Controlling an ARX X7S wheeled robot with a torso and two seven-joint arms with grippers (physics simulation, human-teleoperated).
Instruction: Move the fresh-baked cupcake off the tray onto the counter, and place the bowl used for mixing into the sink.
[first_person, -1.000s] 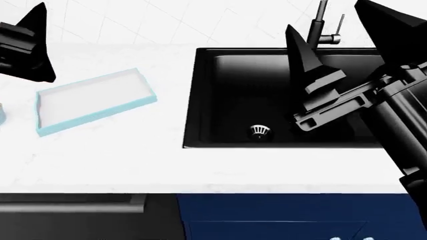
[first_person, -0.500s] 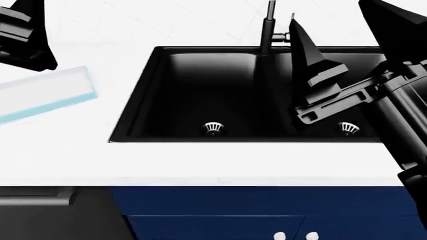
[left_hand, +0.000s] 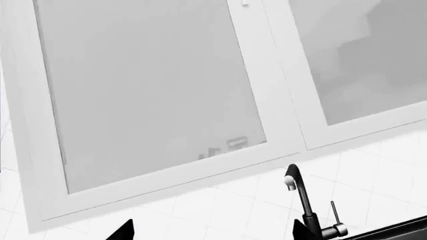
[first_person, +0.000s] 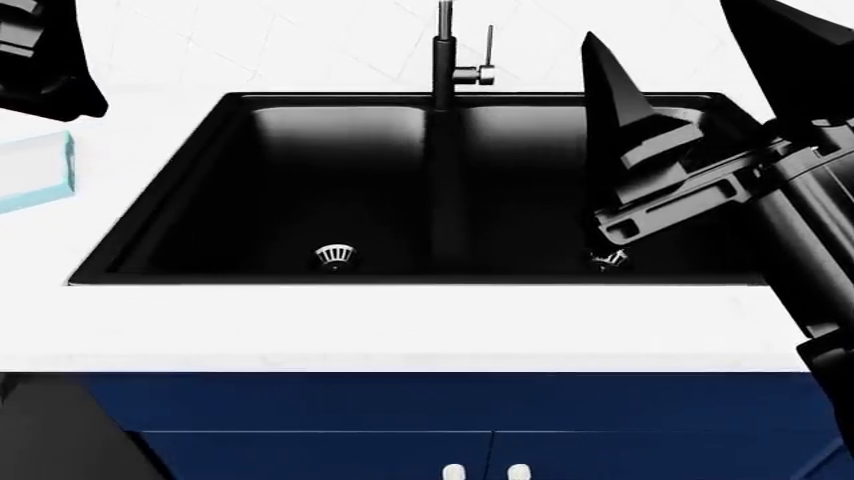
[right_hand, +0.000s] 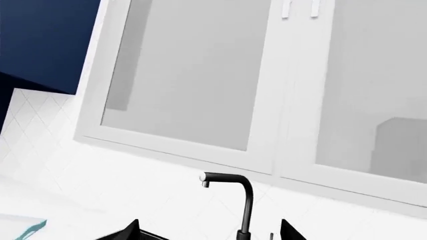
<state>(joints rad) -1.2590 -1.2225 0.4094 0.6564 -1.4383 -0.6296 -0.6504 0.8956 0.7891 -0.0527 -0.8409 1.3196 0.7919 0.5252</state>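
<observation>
Matte black double-basin sink (first_person: 400, 190) centred in head view, right gripper (first_person: 694, 90) over its right part, jaws spread, empty; left jaws' state unclear; reddish-brown wooden bowl out of view.

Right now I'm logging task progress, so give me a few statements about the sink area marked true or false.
1. The sink has two basins. True.
2. The bowl lies in the left basin. False: both basins look bare apart from their drains; no bowl is in view.
3. The tray shows only at the head view's left edge. True.
4. The right end effector grips the cupcake. False: it is open and holds nothing.
5. The tap stands at the sink's front edge. False: it stands at the back.
</observation>
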